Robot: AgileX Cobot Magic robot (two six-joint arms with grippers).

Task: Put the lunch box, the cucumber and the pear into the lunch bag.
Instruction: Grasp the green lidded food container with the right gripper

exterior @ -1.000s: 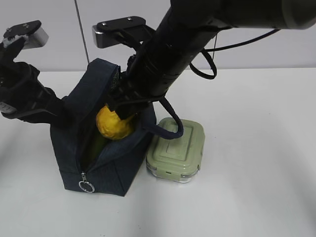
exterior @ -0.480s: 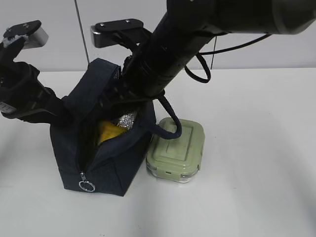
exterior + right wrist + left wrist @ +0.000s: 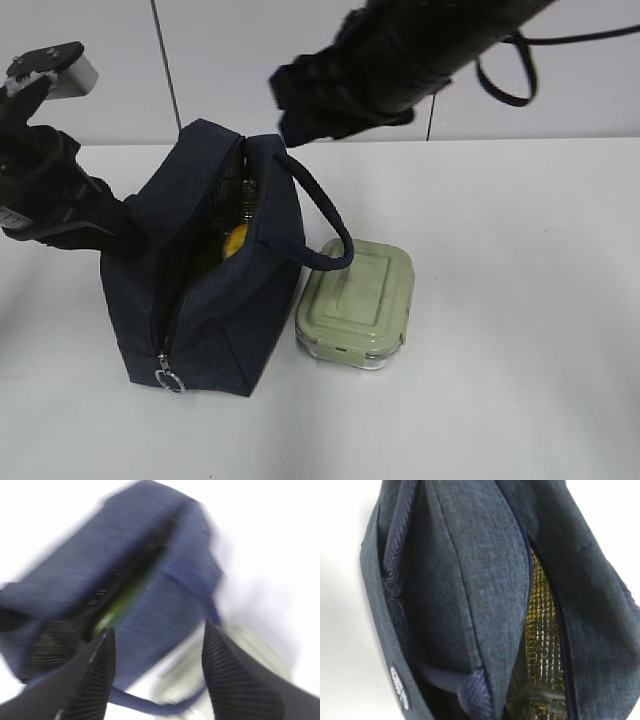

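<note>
The navy lunch bag (image 3: 205, 300) stands left of centre with its top zipper open. Deep in the opening lies the yellow pear (image 3: 236, 241). The right wrist view, though blurred, shows a green strip of the cucumber (image 3: 116, 611) inside the lunch bag (image 3: 100, 580). The sage-lidded lunch box (image 3: 358, 303) sits on the table against the bag's right side. My right gripper (image 3: 159, 629) is open and empty, high above the bag's far end (image 3: 293, 103). My left arm (image 3: 55, 190) presses on the bag's left side. Its fingers are hidden, and bag fabric (image 3: 470, 590) fills its view.
The bag's padded handle (image 3: 322, 222) loops out over the lunch box's lid. A silver ring pull (image 3: 170, 381) hangs at the bag's near corner. Silver foil lining (image 3: 542, 630) shows in the opening. White table (image 3: 520, 300) stretches to the right and front.
My right gripper let go of the pear, which dropped inside the bag. It then opened and rose up and back out of the opening. The left arm stayed put.
</note>
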